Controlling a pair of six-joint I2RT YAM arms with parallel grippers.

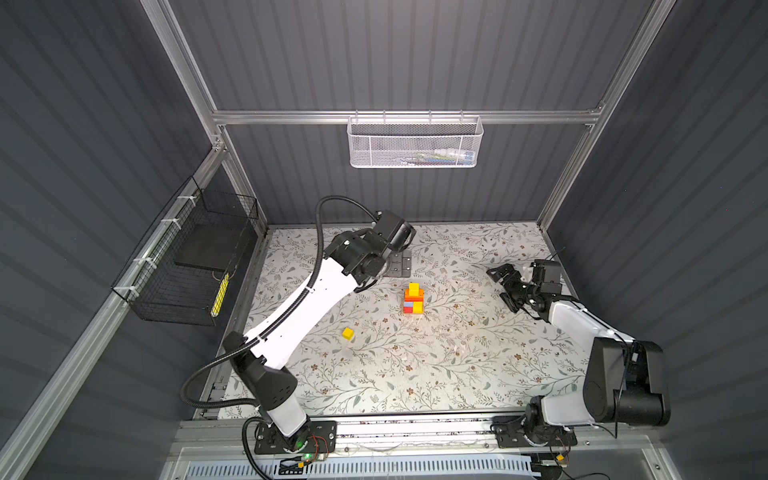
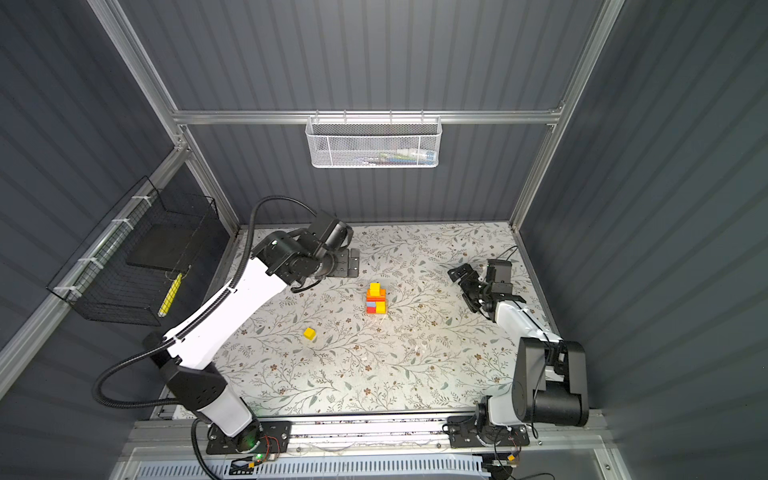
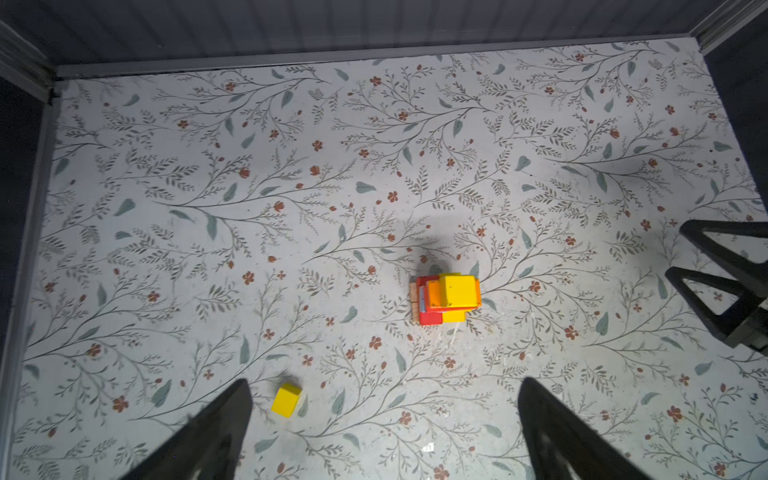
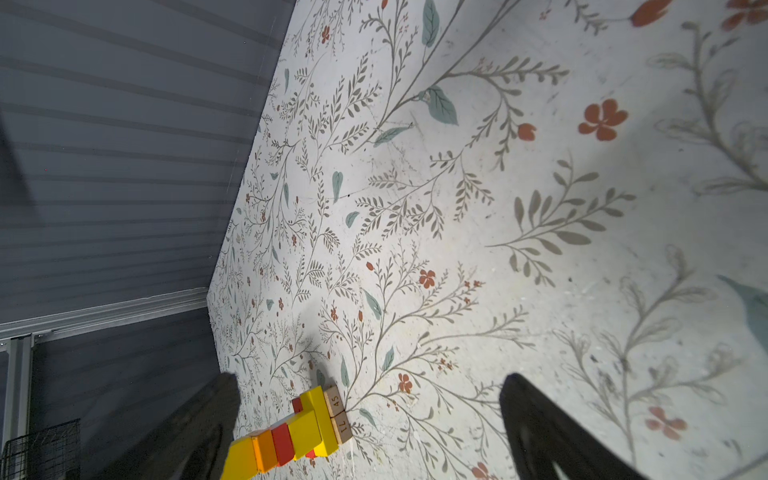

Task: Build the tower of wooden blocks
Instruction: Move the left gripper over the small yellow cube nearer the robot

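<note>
A: My left gripper [image 3: 385, 384] is spread wide, empty, behind-left of the tower [image 1: 413, 299]. Next block?
B: The loose yellow cube [image 1: 348, 333], front-left of the tower; blurred, maybe tilted. I'd pinch flat faces squarely. My right gripper [image 1: 503, 286], right of the tower: spread, empty.

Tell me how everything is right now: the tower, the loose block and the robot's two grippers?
Tower: standing upright, nothing touching it.
Loose yellow block: lying on the table, apart from the tower.
Left gripper: jaws open, empty.
Right gripper: jaws open, empty, off to the tower's side.
</note>
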